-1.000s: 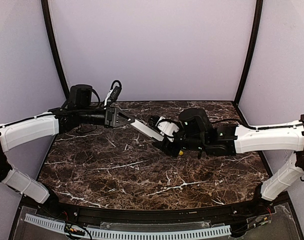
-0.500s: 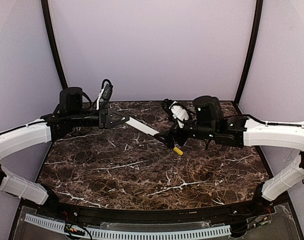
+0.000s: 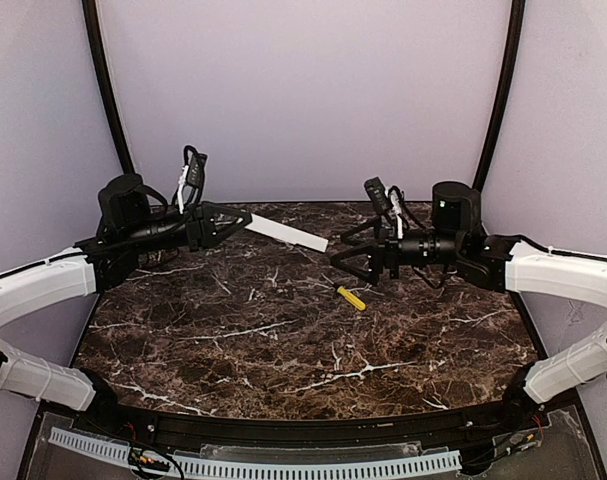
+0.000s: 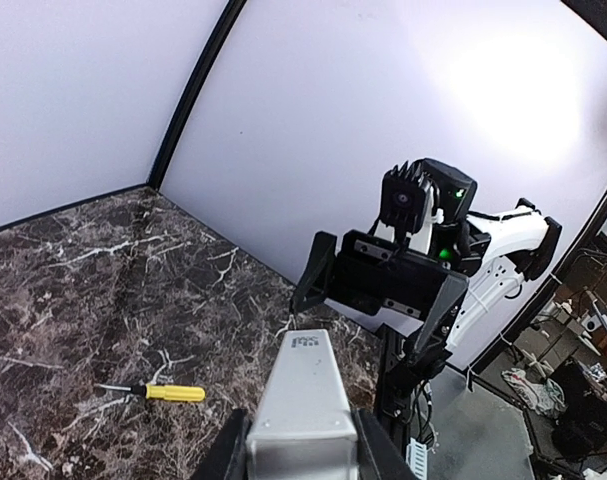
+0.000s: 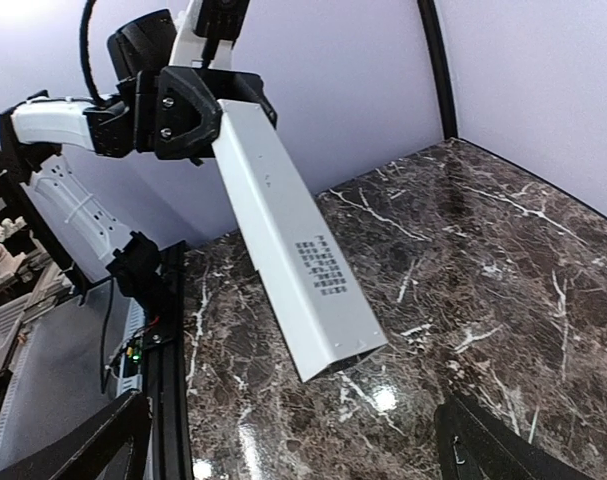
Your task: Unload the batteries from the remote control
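Risk begins on the left, where the left arm [image 3: 43,282] has its jaws closed on one end of the remote control [image 3: 288,232] and holds it in the air above the back part of the worktop [image 3: 283,360]. Only this one end is gripped, and the rest of the long bar stands out free toward the middle. We think any push on the free end can turn the bar between the jaws like a lever, or pull it out, and then it falls on the stone.

We see no batteries in any view. The free end seems open in the right wrist view, but we cannot look inside. If a battery is inside and comes loose at this height, it can drop, bounce and roll off the edge.

More to the right, the yellow stick [image 3: 351,298] lies flat on the worktop, apart from both arms.

On the right, the right arm [image 3: 563,272] has its jaws wide apart and empty, raised and facing the free end with a gap between. If they close off-centre or come too fast, they can knock the remote instead of taking it.
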